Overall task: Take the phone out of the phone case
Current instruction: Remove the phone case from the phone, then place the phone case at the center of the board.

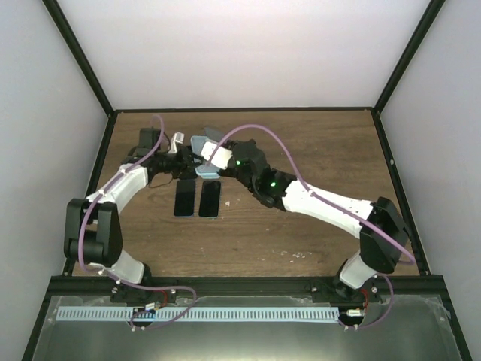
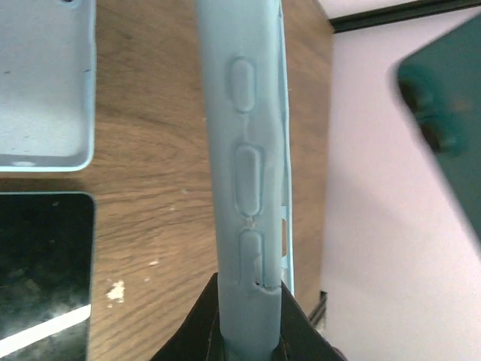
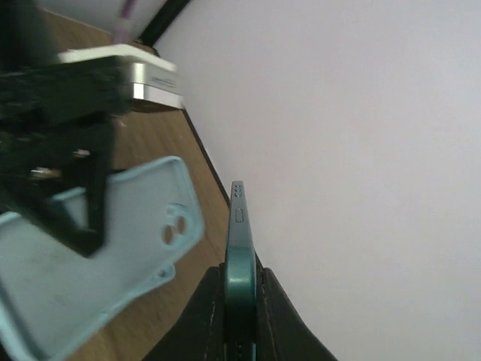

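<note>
My left gripper (image 2: 248, 304) is shut on the edge of a light blue phone case (image 2: 248, 165), which I see edge-on and which is held above the wooden table. My right gripper (image 3: 242, 282) is shut on a dark green phone (image 3: 240, 241), also edge-on and apart from the case. In the right wrist view the case (image 3: 120, 241) shows its inside and two camera holes, and no phone is in it. The phone shows blurred at the right of the left wrist view (image 2: 443, 98). In the top view both grippers, left (image 1: 184, 159) and right (image 1: 218, 156), meet at the table's far middle.
A second empty light blue case (image 2: 45, 83) lies on the table below the held one. Two black phones (image 1: 183, 198) (image 1: 210, 198) lie side by side just nearer. White walls and a black frame stand behind the table's far edge (image 1: 301, 110).
</note>
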`<action>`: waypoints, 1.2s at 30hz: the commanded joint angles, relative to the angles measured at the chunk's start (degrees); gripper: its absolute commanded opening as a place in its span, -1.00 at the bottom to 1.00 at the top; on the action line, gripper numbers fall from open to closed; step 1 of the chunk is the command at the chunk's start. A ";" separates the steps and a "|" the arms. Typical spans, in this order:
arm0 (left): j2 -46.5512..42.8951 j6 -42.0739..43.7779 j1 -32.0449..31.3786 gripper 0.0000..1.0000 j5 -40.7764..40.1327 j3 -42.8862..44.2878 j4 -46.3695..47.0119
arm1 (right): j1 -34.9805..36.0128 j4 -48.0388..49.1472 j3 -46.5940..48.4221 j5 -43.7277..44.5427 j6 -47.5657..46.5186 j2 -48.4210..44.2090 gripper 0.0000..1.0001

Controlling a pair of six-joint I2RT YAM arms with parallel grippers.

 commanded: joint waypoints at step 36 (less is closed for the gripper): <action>39.30 9.55 -18.51 -0.90 -22.10 35.14 -8.41 | -15.25 -12.28 -1.14 -5.43 13.58 -10.53 -0.99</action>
